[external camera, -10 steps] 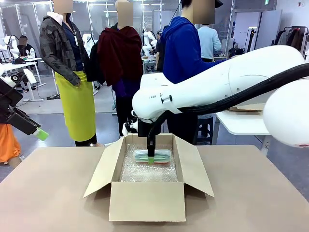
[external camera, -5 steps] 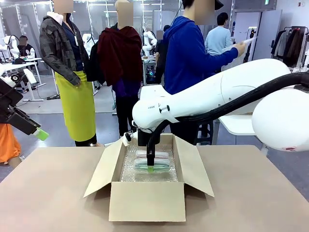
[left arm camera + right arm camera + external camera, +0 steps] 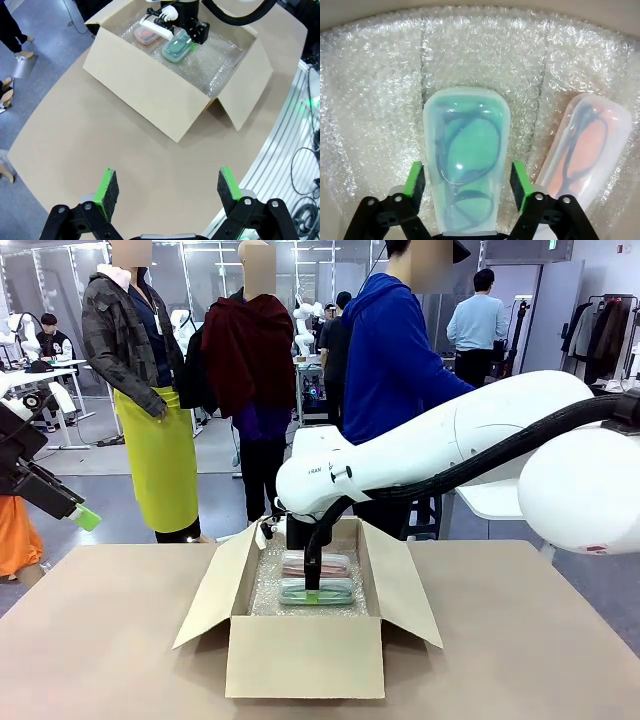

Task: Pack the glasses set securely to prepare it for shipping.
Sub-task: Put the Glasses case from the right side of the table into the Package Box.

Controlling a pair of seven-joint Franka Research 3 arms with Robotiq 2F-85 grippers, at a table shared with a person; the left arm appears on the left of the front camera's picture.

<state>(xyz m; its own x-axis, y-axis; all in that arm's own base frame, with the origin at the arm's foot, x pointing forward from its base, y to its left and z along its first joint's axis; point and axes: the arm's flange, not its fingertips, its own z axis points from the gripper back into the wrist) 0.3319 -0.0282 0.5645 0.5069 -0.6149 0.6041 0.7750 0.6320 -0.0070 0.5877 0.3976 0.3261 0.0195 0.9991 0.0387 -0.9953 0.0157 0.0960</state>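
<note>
The glasses set lies inside the open cardboard box (image 3: 305, 655) on a bubble-wrap lining (image 3: 375, 100). The mint green case (image 3: 467, 150) rests flat, with the pale pink case (image 3: 582, 145) beside it; both have glasses showing through their translucent tops. My right gripper (image 3: 467, 182) reaches down into the box and straddles the green case, its green pads (image 3: 416, 181) standing a little off the sides, open. From the front, the green case (image 3: 317, 591) is nearer than the pink case (image 3: 316, 563). My left gripper (image 3: 167, 187) hangs open and empty high over the table's left side.
The box (image 3: 150, 95) stands mid-table with all its flaps folded outward. Bare tan tabletop (image 3: 110, 640) surrounds it. A person in a blue hoodie (image 3: 390, 350) stands at the far side behind the box. The table edge and cables show in the left wrist view.
My right arm has lowered the green case onto the bubble wrap in front of the pink case, and its jaws have parted off it. The left arm has not moved.
</note>
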